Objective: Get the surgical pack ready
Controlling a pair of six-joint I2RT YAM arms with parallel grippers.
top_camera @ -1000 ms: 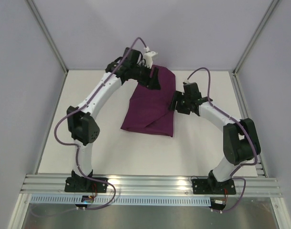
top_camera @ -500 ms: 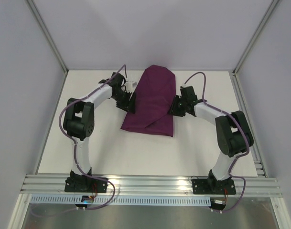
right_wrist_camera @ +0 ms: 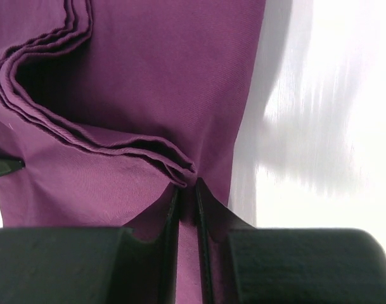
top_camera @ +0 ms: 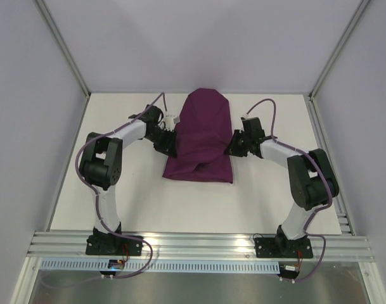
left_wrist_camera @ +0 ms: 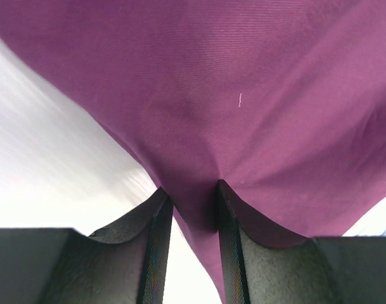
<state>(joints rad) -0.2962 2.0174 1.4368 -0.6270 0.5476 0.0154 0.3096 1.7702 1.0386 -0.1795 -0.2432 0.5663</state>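
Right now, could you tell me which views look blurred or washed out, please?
Top external: sharp and evenly lit, purple cloth clear on the table. Left wrist: table overexposed and streaked with blur; cloth weave sharp. Right wrist: table glares white with streaks; cloth folds crisp.

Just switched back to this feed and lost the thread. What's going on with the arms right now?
Both arms are working on the purple cloth, which lies folded in the middle of the white table. The left hand has its part-open fingers around the cloth's left edge, and the right hand is clamped on the stacked layers of its right edge. Nothing else of the pack shows; anything under or inside the cloth is hidden.
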